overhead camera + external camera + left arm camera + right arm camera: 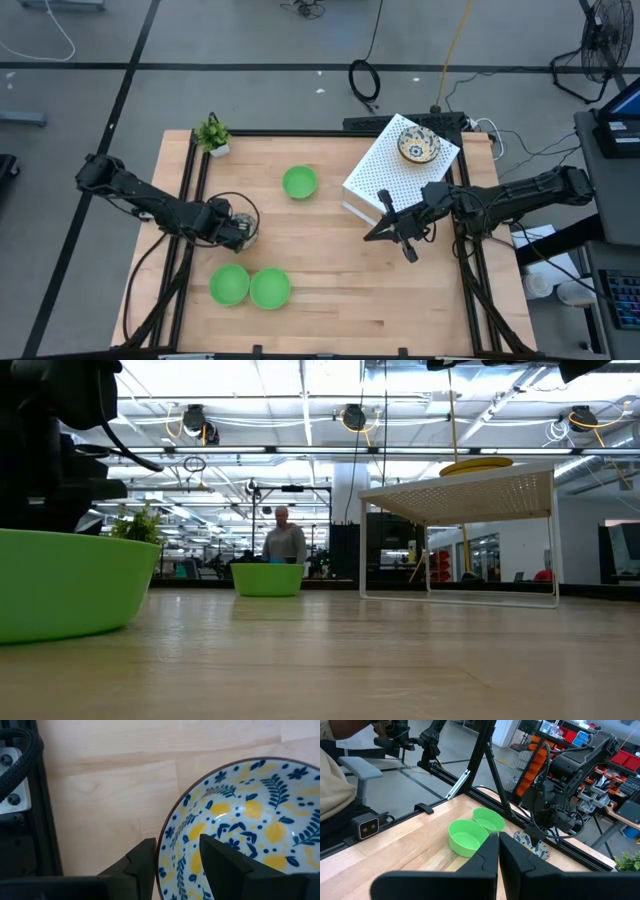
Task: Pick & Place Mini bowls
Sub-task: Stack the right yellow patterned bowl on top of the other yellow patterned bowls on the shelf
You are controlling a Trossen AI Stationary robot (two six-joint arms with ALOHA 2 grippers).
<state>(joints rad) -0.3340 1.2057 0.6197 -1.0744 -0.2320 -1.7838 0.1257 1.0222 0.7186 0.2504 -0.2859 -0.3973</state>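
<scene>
Floral bowl (pixel 240 845) at our left gripper (pixel 177 862)
Its jaws straddle the rim; our right gripper (pixel 498 851), jaws closed, hangs mid-desk (pixel 330 260).

The left gripper (pixel 240 229) largely hides its floral bowl (pixel 246 232) overhead; the wrist picture cuts off that bowl's rim toward three o'clock.

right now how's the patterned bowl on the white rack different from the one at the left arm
The rack bowl sits raised on the white perforated rack, untouched; the left bowl is down at the wooden table, its rim between the left gripper fingers. The rack bowl is on the right side, the other on the left. Both share the blue-and-yellow floral pattern.
</scene>
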